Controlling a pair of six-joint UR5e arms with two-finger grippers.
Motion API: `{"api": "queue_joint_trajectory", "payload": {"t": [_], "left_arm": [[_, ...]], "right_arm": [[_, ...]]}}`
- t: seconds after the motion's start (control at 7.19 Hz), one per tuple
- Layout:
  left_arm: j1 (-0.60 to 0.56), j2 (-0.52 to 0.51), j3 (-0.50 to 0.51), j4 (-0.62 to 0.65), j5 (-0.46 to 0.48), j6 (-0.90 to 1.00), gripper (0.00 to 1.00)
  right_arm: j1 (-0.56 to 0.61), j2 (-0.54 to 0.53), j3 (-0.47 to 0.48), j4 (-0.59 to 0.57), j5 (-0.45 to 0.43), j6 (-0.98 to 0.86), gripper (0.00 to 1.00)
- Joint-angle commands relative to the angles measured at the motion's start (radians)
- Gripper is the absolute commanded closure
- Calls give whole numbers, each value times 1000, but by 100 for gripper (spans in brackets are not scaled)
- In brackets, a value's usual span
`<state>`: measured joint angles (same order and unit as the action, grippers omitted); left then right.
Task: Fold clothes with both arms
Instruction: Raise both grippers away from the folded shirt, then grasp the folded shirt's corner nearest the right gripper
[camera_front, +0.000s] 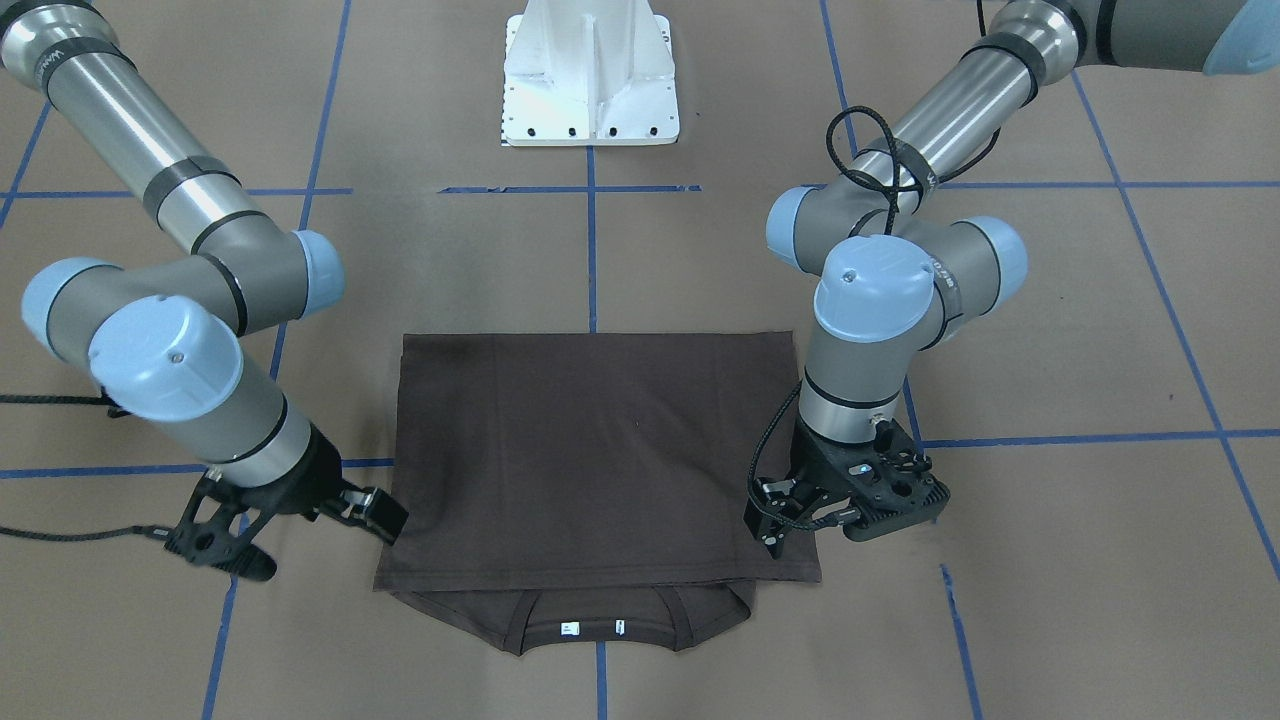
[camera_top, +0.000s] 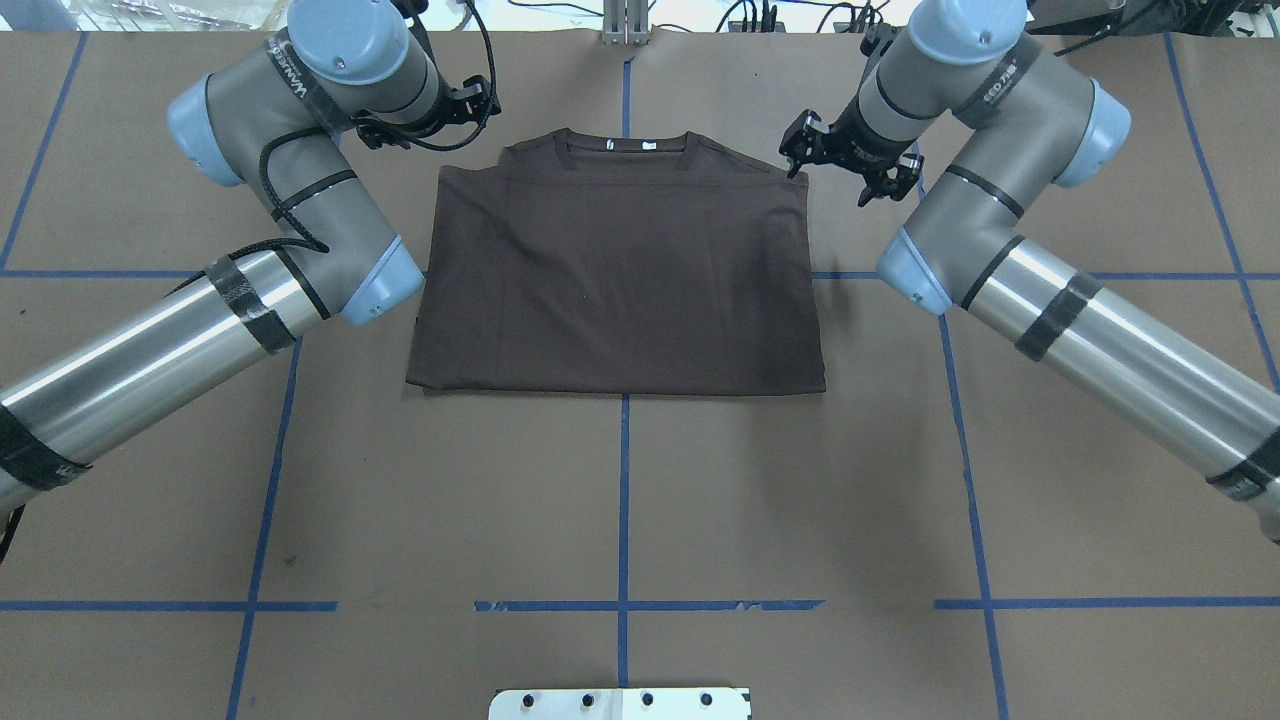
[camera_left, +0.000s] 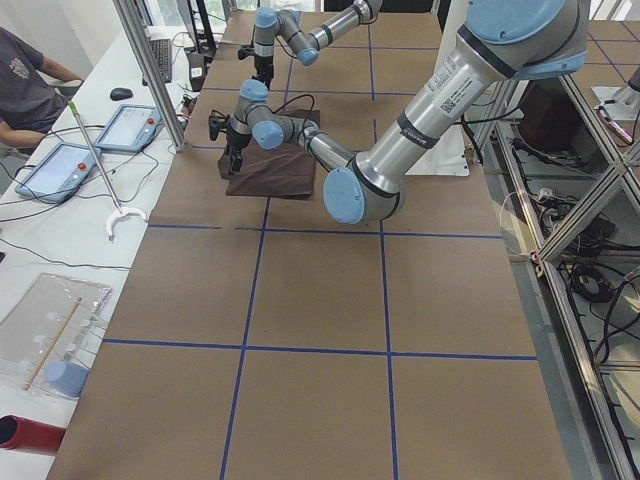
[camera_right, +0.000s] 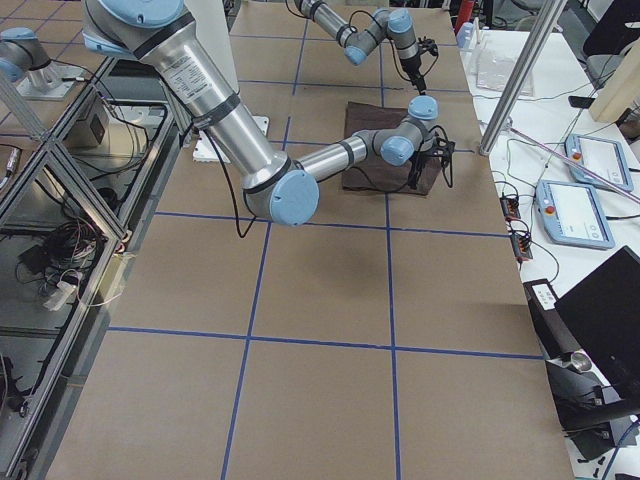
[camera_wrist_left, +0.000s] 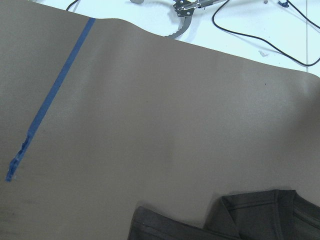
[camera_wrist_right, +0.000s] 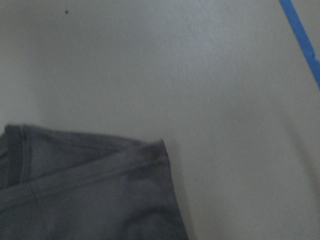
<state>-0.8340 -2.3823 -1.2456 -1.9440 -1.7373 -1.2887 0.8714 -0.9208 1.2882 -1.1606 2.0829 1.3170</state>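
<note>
The dark grey-brown T-shirt (camera_top: 620, 270) lies folded flat on the table. Its lower part is laid up over the chest, and the collar with white neck tags (camera_front: 590, 627) sticks out on the far side from the robot. My left gripper (camera_top: 430, 120) hovers open and empty at the shirt's collar-side corner (camera_front: 830, 530). My right gripper (camera_top: 840, 165) hovers open and empty at the other collar-side corner (camera_front: 315, 540), one finger at the shirt's edge. The left wrist view (camera_wrist_left: 240, 220) and the right wrist view (camera_wrist_right: 85, 190) show only a shirt corner on the table, no fingers.
The white pedestal base (camera_front: 590, 80) stands on the robot's side of the shirt. Blue tape lines (camera_top: 624, 500) cross the brown table. Beyond the far edge are a metal post (camera_left: 150, 70), tablets (camera_left: 125, 125) and a seated person (camera_left: 25, 90).
</note>
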Motion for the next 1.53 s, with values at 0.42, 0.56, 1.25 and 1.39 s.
{"api": "queue_joint_trajectory", "payload": {"t": [0.42, 0.56, 1.25, 1.39], "left_arm": [[0, 3, -109, 91, -2, -4, 0], [0, 5, -109, 91, -2, -4, 0], [0, 8, -109, 91, -2, -6, 0], [0, 8, -109, 91, -2, -7, 0]], "right_arm": [[-207, -263, 336, -7, -55, 111, 5], [-242, -263, 327, -7, -70, 111, 8], [-238, -259, 332, -8, -60, 94, 100], [-236, -262, 335, -5, -60, 94, 100]]}}
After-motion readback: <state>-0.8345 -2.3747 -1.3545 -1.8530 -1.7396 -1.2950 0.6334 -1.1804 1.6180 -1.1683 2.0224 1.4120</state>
